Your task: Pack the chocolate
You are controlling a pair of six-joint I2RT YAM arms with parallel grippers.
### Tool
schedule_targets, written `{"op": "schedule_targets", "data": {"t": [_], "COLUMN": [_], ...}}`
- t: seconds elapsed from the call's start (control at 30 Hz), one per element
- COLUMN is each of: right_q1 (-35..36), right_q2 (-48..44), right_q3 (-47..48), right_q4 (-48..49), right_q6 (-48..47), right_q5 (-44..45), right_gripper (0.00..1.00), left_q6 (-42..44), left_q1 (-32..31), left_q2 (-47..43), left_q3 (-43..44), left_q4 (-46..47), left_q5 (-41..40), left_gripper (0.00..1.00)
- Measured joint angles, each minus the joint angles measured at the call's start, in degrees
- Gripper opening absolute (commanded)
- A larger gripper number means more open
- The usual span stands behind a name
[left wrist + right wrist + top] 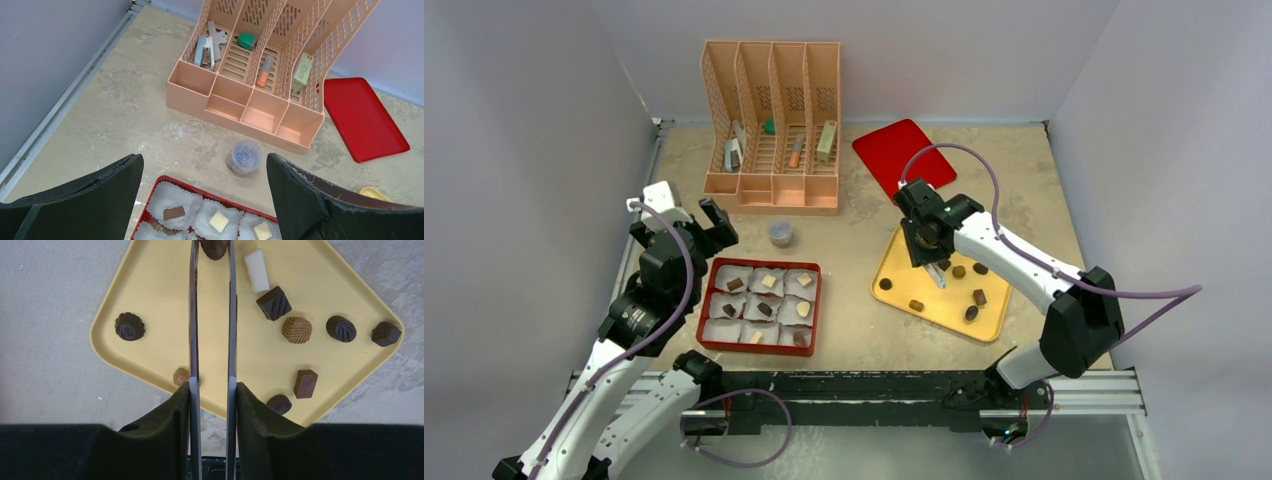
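Observation:
Several pieces of chocolate [297, 329] lie loose on the yellow tray [894, 262], dark, caramel and one white. My right gripper [212, 390] hangs over the tray, shut on grey tongs [193, 315]. A dark brown piece [214, 247] sits between the tongs' tips. The red box [762, 263] holds white paper cups, most with a piece of chocolate [174, 213] in them. My left gripper [203, 165] hovers open over the box's far left corner with nothing between its fingers.
A peach desk organiser [774, 130] with small items stands at the back. A red lid [902, 152] lies behind the yellow tray. A small jar of paper clips [244, 157] stands between the organiser and the red box. Grey walls close in both sides.

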Motion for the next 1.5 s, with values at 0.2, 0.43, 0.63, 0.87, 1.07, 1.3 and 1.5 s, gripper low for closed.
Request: {"op": "schedule_targets", "data": {"t": [0.2,0.43,0.63,0.87,1.07,1.3,1.5], "right_q1": [0.0,0.0,0.0,1.7,10.6,20.2,25.1], "right_q2": [-1.7,-5.9,-9.6,-10.8,-9.0,0.6,7.1], "right_q3": [-0.6,-0.7,-0.7,1.8,7.2,16.6,20.3], "right_q4": [0.0,0.2,1.0,2.4,5.1,8.3,11.1], "right_q6": [0.0,0.1,0.9,2.3,4.2,4.7,4.7], "right_q5": [0.0,-1.4,-4.9,-9.1,-9.7,-11.0,-14.2], "right_gripper": [0.21,0.2,0.21,0.21,0.21,0.22,0.24], "left_q6": [0.0,0.0,0.0,0.0,0.0,0.0,0.6], "left_q1": [0.0,0.0,0.0,0.0,0.0,0.0,0.0], "left_q2": [0.0,0.1,0.3,0.3,0.3,-0.6,-1.8], "left_q3": [0.0,0.5,1.8,3.0,4.8,7.4,9.2], "left_q4": [0.0,-0.1,-0.1,-0.1,-0.2,-1.3,-2.9], "left_q5": [0.0,0.0,-0.3,-1.0,-1.6,-2.0,-4.4], "left_gripper": [0.93,0.93,0.92,0.92,0.92,0.92,0.92]}}
